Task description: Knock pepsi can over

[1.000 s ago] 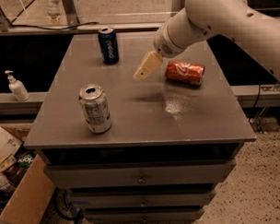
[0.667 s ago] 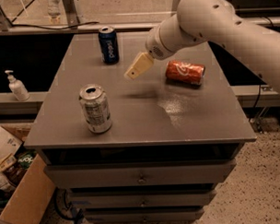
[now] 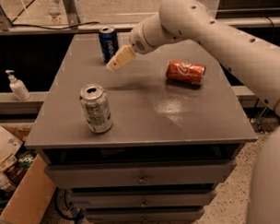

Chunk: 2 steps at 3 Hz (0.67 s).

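Camera view cuts the white arm off at the right edge. The gripper shows as one cream wedge, so whether it is parted or closed cannot be told. The arm reaches in from the right, angled down-left over the grey table. The pepsi can stands upright near the far-left edge, long axis vertical, silver top up, just beside the gripper; contact is unclear.

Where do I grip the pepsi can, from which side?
Mid-body on the pepsi can, across its round wall, from the side where the gripper hovers close. It stands upright with nothing touching it, so a level sideways approach probably fits.
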Available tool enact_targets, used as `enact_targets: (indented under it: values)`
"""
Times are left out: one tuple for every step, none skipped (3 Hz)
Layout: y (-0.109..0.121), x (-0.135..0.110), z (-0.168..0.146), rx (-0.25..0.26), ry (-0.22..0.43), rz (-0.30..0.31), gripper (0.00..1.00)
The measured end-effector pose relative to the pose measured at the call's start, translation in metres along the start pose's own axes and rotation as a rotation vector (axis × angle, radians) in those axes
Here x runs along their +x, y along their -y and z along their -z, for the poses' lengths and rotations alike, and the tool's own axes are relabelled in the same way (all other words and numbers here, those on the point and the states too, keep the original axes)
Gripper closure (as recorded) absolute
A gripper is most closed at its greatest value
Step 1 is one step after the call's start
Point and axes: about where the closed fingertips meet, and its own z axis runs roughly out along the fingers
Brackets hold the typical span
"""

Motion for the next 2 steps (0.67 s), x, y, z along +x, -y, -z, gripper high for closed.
enact_targets:
  values:
    - [0.006, -0.005, -0.04, -0.025, 0.014, -0.05, 0.0]
    - [0.011, -0.009, -0.069, -0.037, 0.027, -0.092, 0.0]
